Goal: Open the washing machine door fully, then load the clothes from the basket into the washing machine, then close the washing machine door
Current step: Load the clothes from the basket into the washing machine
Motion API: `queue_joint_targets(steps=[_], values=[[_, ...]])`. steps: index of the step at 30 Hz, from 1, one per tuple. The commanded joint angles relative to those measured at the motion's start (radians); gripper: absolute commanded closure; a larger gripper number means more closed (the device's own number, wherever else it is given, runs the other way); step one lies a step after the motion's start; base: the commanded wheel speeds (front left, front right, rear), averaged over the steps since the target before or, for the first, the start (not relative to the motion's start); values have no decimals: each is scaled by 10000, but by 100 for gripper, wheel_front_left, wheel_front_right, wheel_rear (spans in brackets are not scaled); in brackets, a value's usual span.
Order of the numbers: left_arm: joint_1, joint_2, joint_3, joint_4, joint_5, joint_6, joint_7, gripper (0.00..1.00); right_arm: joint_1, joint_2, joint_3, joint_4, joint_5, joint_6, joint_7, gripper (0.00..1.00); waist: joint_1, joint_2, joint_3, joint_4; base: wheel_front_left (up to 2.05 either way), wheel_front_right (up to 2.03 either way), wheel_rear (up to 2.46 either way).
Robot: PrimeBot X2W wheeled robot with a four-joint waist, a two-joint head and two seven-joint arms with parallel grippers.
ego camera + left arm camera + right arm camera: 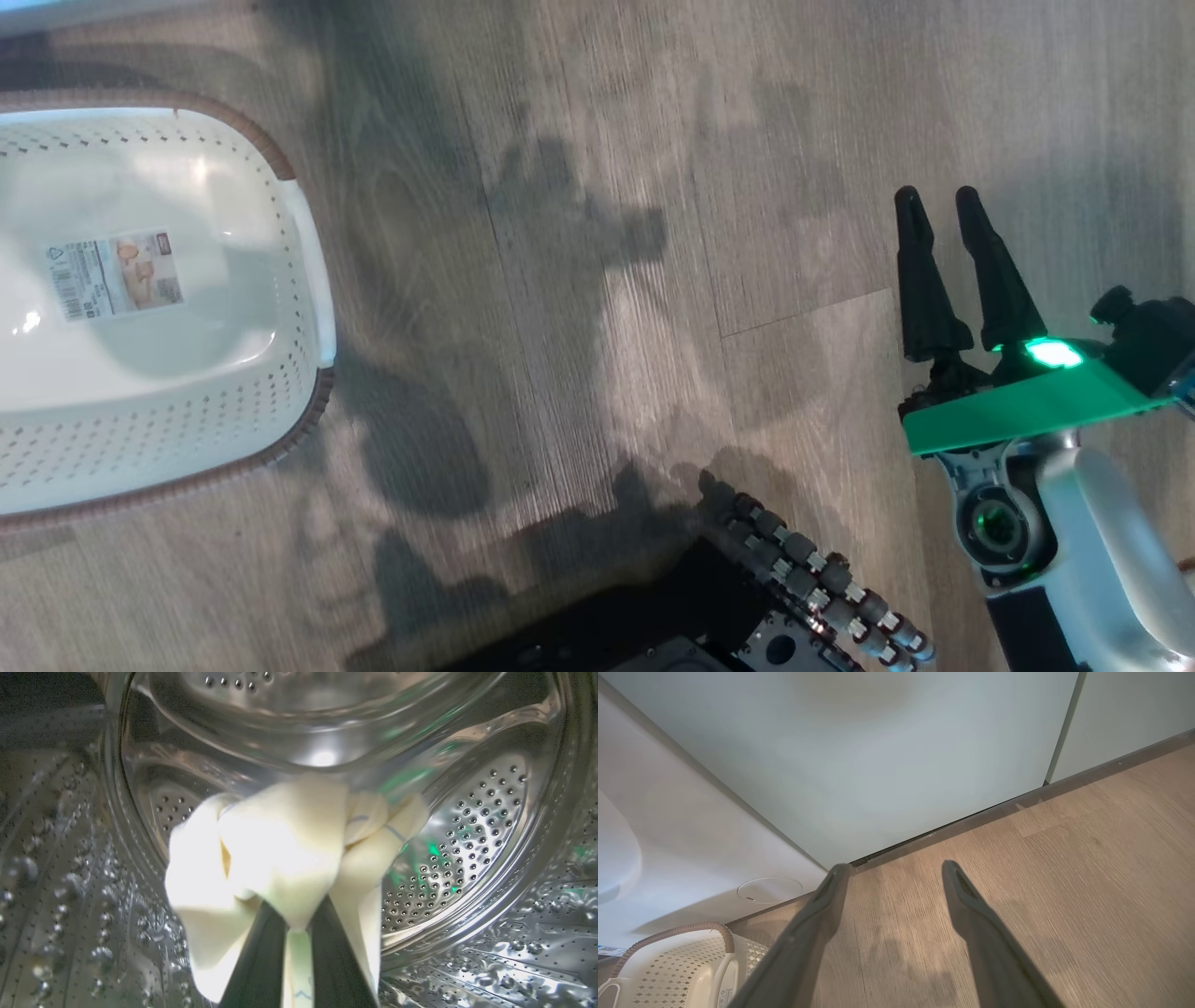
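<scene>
The clothes (280, 858), a soft pale yellow bundle with a thin blue trim line, are pinched at the tips of my left gripper (296, 933), whose two dark fingers are pressed together on the cloth with a strip of it running down between them. The bundle fans out ahead of the fingertips, well inside the perforated steel drum (467, 835) of the washing machine, with the drum's back wall just beyond it. So the load is already where it belongs, and I judge the next move to be simply letting go and backing straight out along the fingers' own line. The risk is a fold snagging on a finger. My right gripper (936, 198) hangs spread wide and holding nothing over the wooden floor (579, 280), well apart from the drum. The white basket (308, 271) sits on the floor on my left, its base showing bare plastic and a sticker. Pale cabinet fronts (878, 765) stand behind.
</scene>
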Motion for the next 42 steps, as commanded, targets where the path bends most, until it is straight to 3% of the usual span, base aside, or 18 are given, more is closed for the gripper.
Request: queue_joint_targets(steps=[1,8,14,15,16,32,42], values=[[-444,288,-1,-120,155,-20,-445,100,149,-93,167,-230,84,-29,-66,0,-1,0,48,27,0,0,0],[-296,125,75,1100,-472,-532,577,100,52,-93,203,-173,103,-29,-66,0,-1,0,107,124,0,0,0],[-172,-10,40,1642,-757,-719,1132,100,15,-93,196,-58,124,-29,-67,0,-1,0,68,216,0,0,0],[-117,-97,68,1779,-884,-734,1262,3,6,-93,202,-13,119,-29,-67,0,-1,0,43,271,0,0,0],[-74,-144,63,1843,-937,-763,1323,0,1,-93,192,12,108,-29,-67,0,-1,0,22,309,0,0,0],[1477,-786,52,2000,-1669,-1085,922,0,44,-93,-514,100,-624,-29,-67,0,-1,0,-775,1308,0,0,0],[3625,-1278,252,534,-2297,-867,219,0,286,-93,-1152,76,-1200,-29,-67,0,-1,0,-1477,2041,0,0,0]])
